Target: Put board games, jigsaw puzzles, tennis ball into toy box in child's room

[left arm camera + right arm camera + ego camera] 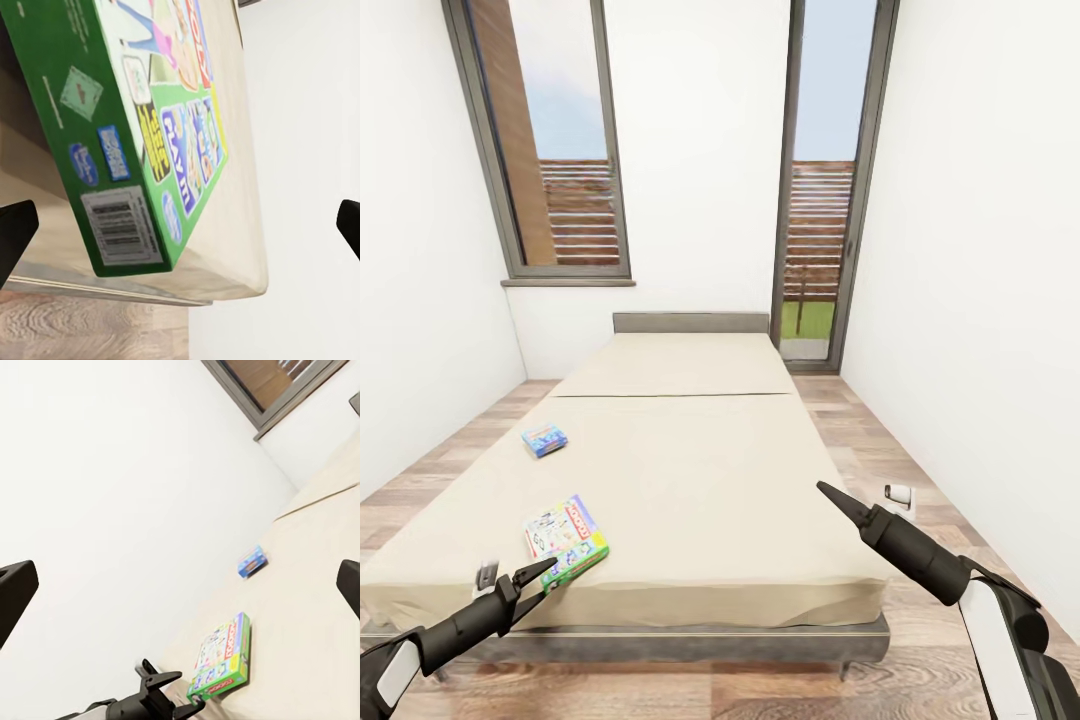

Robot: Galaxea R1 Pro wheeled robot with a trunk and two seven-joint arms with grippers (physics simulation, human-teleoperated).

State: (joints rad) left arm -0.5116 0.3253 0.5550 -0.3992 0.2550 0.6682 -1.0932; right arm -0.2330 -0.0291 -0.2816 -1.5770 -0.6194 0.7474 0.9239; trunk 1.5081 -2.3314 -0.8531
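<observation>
1. Nearest, at the near left: left gripper [532, 583] on a black arm, fingers spread apart and holding nothing, tips just short of the near corner of the white-green board game [566, 541]; from the left wrist view, dark fingertips [15, 229] at both edges with that box [142, 127] between and beyond them, green side with barcode facing the camera.
2. Lying flat on the beige cover of the bed [690, 480], near its near left corner: white-green board game, longer than the other box, slightly angled to the bed's edge; also seen in the right wrist view [222, 657], close to the left gripper [166, 697].
3. Farther back on the left half of the bed, well apart from the first box: small blue square board game [545, 438], flat on the cover, also visible in the right wrist view [252, 562].
4. Far end of the bed: low grey headboard [690, 322] against the white wall, dark-framed window [550, 140] to the far left, tall glazed door [822, 190] to the far right.
5. Near right: right gripper [835, 498] on a black and white arm, raised above the bed's near right corner, touching nothing; in the head view fingers look pressed to 1 point, yet the right wrist view shows dark fingertips [16, 592] at both edges, so apart, empty.
6. Right of the bed: wood-plank floor [880, 440], reaching to the right wall.
</observation>
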